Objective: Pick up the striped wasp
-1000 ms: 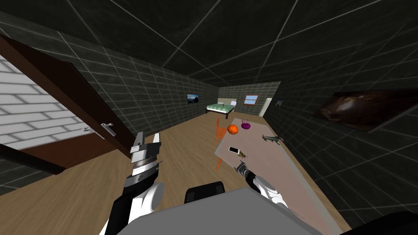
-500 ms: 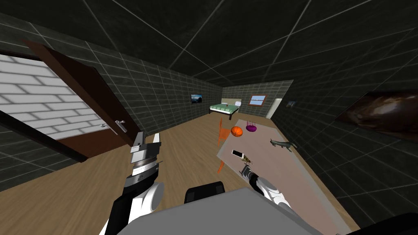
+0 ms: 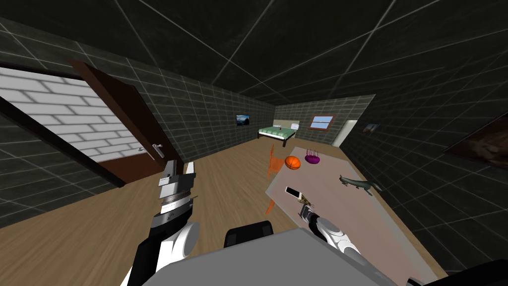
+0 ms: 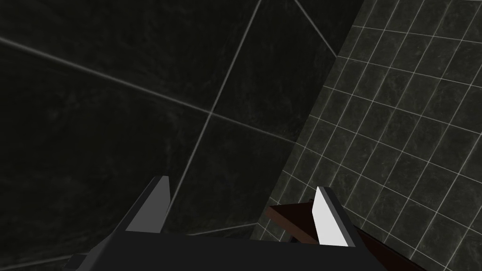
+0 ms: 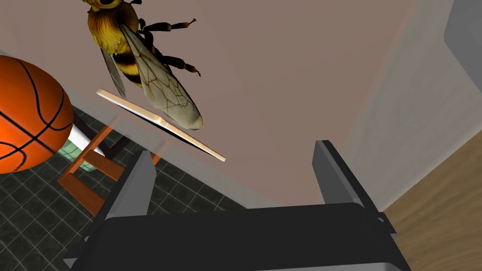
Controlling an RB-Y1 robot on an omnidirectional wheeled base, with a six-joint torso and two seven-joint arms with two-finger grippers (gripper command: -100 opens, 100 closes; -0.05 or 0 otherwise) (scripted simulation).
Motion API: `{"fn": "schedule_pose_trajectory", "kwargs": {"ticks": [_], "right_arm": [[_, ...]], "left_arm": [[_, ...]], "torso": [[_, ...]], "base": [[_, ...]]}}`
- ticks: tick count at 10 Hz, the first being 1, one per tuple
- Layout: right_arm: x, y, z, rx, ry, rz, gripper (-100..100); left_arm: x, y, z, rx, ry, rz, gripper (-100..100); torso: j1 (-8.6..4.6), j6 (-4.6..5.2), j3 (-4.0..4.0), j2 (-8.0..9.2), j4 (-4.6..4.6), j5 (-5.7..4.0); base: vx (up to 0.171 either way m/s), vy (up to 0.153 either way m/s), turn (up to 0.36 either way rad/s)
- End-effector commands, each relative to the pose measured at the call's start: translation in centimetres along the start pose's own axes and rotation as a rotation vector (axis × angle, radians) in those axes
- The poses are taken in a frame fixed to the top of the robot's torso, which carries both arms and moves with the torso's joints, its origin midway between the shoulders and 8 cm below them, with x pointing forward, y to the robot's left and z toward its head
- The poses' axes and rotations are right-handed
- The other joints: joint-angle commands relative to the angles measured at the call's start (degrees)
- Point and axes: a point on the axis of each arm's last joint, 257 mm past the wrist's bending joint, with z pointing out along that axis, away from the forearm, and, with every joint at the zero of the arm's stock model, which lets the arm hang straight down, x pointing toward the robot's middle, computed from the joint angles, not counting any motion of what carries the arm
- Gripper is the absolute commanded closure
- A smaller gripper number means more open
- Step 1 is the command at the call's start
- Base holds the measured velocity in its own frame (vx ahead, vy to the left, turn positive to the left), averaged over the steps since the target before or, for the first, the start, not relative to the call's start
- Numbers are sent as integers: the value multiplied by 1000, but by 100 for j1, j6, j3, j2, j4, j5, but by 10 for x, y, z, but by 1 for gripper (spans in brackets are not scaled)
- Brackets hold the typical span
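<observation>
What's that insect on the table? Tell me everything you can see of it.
The wasp has a fuzzy yellow body, a black and yellow banded abdomen, pale veined wings folded back and thin dark legs. It lies on the pinkish table beside a thin flat phone. The open right gripper points at it, not touching.

The left gripper [image 4: 241, 186] has two light grey blade fingers [image 4: 329, 221] on a dark box [image 4: 235, 254], then a ribbed grey wrist [image 3: 173, 198] and a white-and-black left forearm [image 3: 174, 241]. The right gripper [image 5: 235, 149] matches; the right forearm [image 3: 331, 234] is white and grey.
</observation>
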Motion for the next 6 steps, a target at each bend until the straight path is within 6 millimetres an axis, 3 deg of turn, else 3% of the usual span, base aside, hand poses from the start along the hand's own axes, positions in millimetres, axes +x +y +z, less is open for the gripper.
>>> {"fn": "schedule_pose_trajectory", "kwargs": {"ticks": [1,3,4,6], "right_arm": [[13,-5,2,9,32,-28,-100],[13,-5,2,9,32,-28,-100],[33,-13,1,18,78,-83,-100],[42,-18,0,25,96,-101,-100]], "left_arm": [[0,0,0,0,0,0,0],[0,0,0,0,0,0,0],[0,0,0,0,0,0,0],[0,0,0,0,0,0,0]], "torso": [[0,0,0,0,0,0],[8,5,0,1,-1,-1],[16,5,3,7,0,1],[2,2,-3,-5,-1,-1]], "base": [[46,-43,141],[19,-8,-9],[37,-17,179],[47,-37,103]]}}
